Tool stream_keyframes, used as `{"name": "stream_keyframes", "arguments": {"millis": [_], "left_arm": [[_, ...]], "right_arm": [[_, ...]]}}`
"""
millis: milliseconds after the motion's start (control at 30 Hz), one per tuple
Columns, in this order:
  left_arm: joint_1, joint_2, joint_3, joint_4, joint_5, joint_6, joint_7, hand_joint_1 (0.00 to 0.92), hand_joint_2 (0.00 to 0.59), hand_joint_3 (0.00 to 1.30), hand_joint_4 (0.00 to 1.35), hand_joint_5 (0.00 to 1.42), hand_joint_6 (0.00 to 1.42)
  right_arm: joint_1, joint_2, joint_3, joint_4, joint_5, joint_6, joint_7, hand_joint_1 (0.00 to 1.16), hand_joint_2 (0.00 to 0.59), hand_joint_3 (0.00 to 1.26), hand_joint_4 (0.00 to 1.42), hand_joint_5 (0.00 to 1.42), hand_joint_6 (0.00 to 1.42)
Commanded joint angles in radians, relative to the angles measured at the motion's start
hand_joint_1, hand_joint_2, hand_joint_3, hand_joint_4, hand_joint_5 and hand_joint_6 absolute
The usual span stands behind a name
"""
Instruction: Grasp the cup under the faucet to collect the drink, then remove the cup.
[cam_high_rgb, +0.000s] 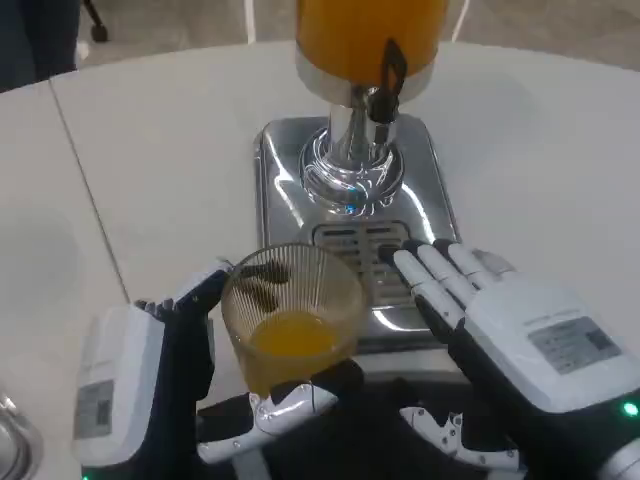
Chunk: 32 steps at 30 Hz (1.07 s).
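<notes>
Cup (292, 318), ribbed glass holding a little orange drink, is seen at the near edge of the dispenser (350, 130) base, clear of the faucet (385, 85) farther back; the white surface (150, 150) lies all round; the cup is gripped by the left hand (175, 380), fingers wrapped round it; the right hand (500, 330) hovers spread above the drip tray (375, 262), holding nothing; spillage is judged likely if the cup is tilted or jerked while being carried away.

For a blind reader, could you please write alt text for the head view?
The left hand holds a ribbed glass cup with some orange drink, in front of the dispenser's drip tray. The right hand hovers open beside it, fingertips above the tray.
</notes>
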Motion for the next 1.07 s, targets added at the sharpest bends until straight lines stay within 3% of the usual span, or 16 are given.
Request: {"name": "stream_keyframes", "arguments": {"millis": [33,733,1067], "left_arm": [[-0.007,-0.008,0.002,0.000,-0.015,-0.025,-0.001,0.550,0.085,1.17,1.08,1.42,1.42],[-0.025,-0.023,0.004,0.017,-0.014,-0.015,-0.009,0.550,0.085,1.17,1.08,1.42,1.42],[-0.017,-0.023,0.013,0.020,-0.019,-0.029,-0.003,0.556,0.088,1.17,1.08,1.42,1.42]], "right_arm": [[0.003,0.003,-0.002,-0.010,0.000,0.011,0.005,0.50,0.476,0.00,0.00,0.00,0.05],[-0.019,-0.001,-0.003,0.016,0.003,0.022,0.003,0.51,0.472,0.00,0.00,0.00,0.05],[-0.023,0.014,0.031,-0.009,-0.025,0.029,0.014,0.51,0.472,0.00,0.00,0.00,0.05]]}}
